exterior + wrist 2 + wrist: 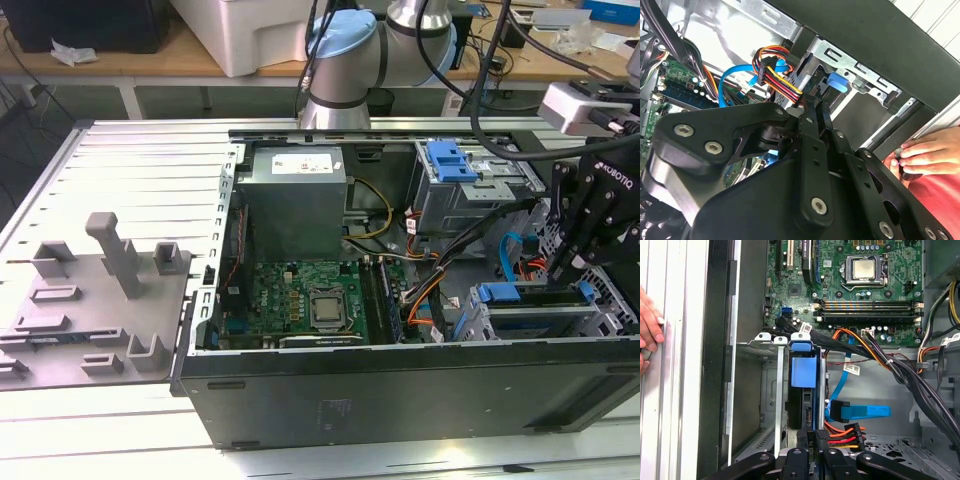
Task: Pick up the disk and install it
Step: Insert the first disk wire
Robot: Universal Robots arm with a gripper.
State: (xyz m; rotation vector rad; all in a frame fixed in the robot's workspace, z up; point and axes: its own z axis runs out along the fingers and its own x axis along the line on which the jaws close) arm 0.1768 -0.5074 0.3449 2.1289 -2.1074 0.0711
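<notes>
The disk stands on edge inside the metal drive cage at the case's front corner, on the exterior view's right. Its blue carrier shows along its upper edge. A blue tab of the carrier sticks out by the cage rail. My gripper hangs right over that bay. Its black fingers stand close together at the disk's end, beside the power plug. In the second wrist view the gripper points into the cage with hardly any gap between its tips.
Orange, red and blue cables crowd the space beside the bay. The motherboard lies in the open case. A blue latch piece tops the rear cage. A grey fixture plate sits on the exterior view's left. A person's hand rests outside the case wall.
</notes>
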